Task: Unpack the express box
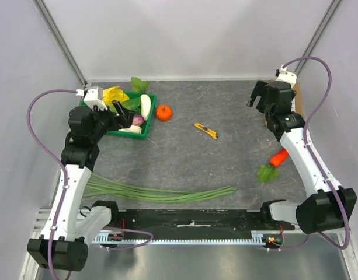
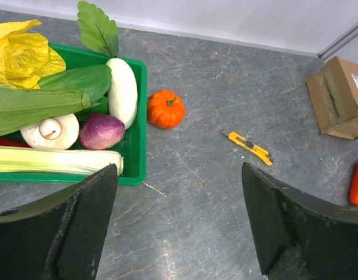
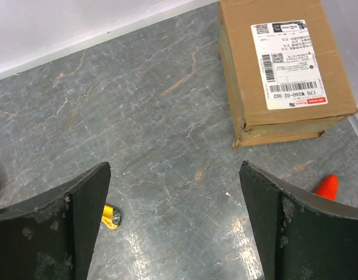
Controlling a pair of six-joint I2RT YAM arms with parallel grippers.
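Observation:
The express box (image 3: 284,64), brown cardboard with a white printed label (image 3: 288,64) on top, lies closed at the back right corner. It also shows in the left wrist view (image 2: 339,96). In the top view only a sliver of the box (image 1: 297,99) shows behind the right arm. My right gripper (image 3: 174,175) hovers open over bare table just left of and in front of the box, nothing between its fingers (image 1: 257,102). My left gripper (image 2: 179,175) is open and empty high over the green tray.
The green tray (image 2: 135,175) holds several vegetables at the back left. An orange pumpkin (image 1: 163,112) and a yellow utility knife (image 1: 205,130) lie mid-table. Long green beans (image 1: 161,192) stretch along the front. A carrot (image 1: 278,156) with a green leaf (image 1: 266,172) lies by the right arm.

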